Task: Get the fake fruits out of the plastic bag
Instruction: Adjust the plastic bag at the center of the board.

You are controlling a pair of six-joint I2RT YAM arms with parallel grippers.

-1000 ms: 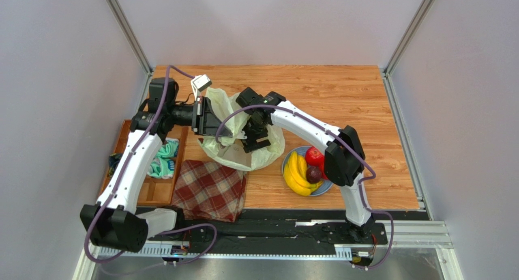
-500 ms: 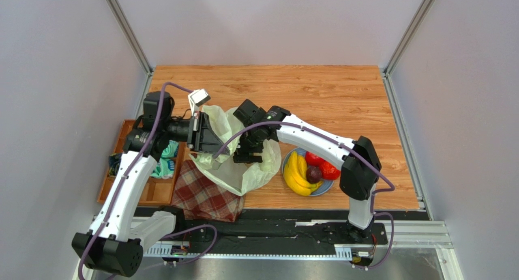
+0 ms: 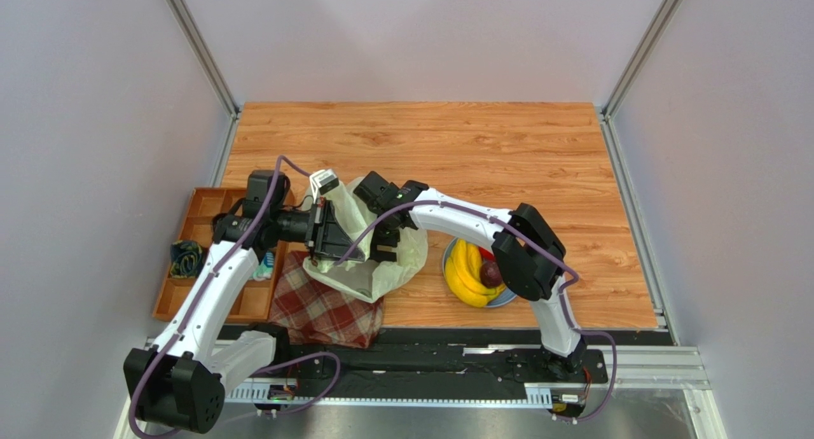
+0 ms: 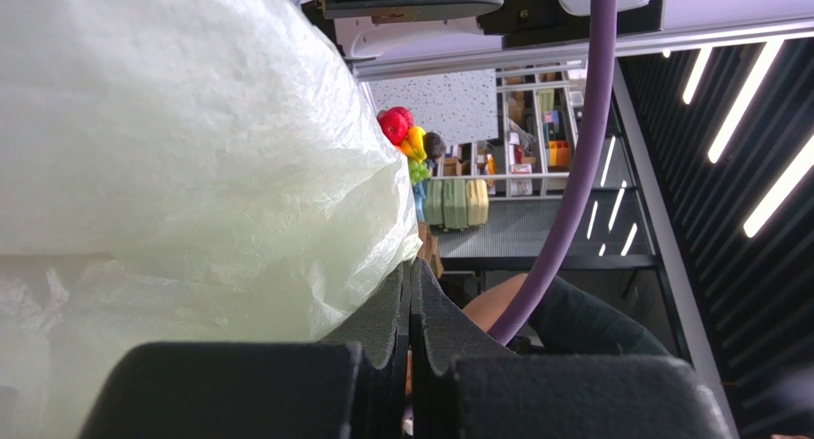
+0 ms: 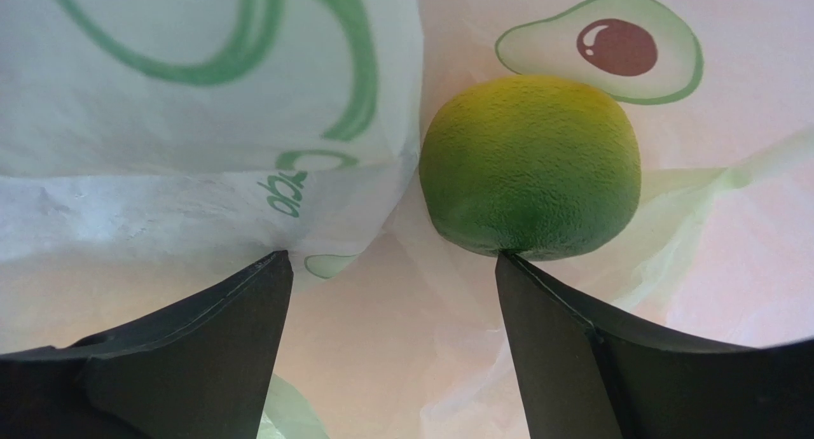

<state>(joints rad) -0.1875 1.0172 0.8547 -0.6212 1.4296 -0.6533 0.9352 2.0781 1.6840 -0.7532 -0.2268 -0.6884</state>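
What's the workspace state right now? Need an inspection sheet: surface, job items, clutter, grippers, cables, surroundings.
Surface: wood-grain tabletop, no spills seen.
Job's things: plastic bag between the two arms; green fruit inside it; banana bunch and dark purple fruit on the blue plate.
Clutter: red plaid cloth at the near edge; wooden tray on the left with small items in it.
Grippers: left gripper, jaws shut on the plastic bag; right gripper, jaws open inside the bag, green fruit just ahead and not gripped.
Cables: purple cable on each arm, no snag seen.
Surroundings: grey walls; shelving, ceiling lights and a person's leg seen beyond.
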